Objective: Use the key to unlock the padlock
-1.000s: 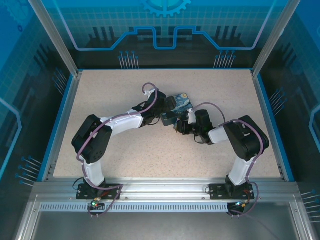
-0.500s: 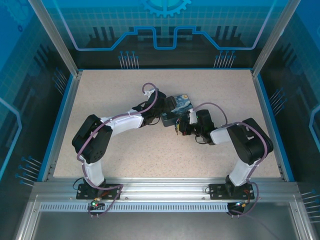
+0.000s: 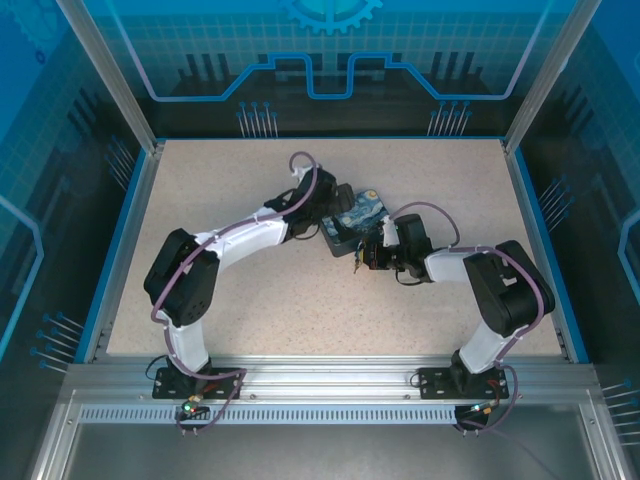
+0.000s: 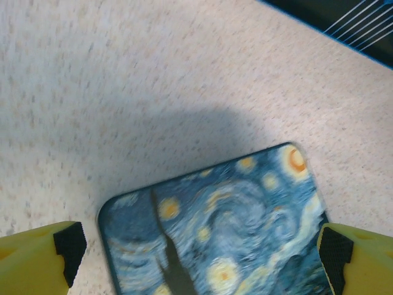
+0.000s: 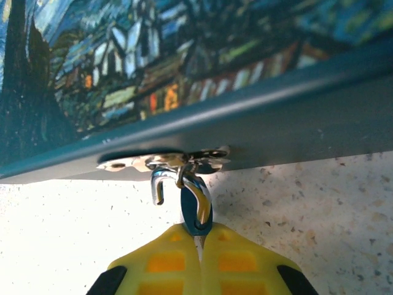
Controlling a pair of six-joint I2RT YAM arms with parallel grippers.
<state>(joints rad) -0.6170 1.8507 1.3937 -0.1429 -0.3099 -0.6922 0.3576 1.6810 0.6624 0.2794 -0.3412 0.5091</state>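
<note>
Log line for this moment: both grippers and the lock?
left gripper: open, over swirl-painted blue-and-yellow tin box | right gripper: shut on key in tiny dark-blue padlock | padlock: hooked in tin's silver clasp

the tin box (image 3: 362, 208) rests flat on the table (image 3: 250, 300). a hasp (image 5: 166, 161) sticks out from the tin's near wall, and the padlock (image 5: 196, 209) hangs from it, just before the tin. the right gripper (image 5: 199, 236) sits just nearer than the tin, with the key between its fingertips. the left gripper (image 4: 201, 249) hangs over the tin from the tin's left, one finger off each side edge.
</note>
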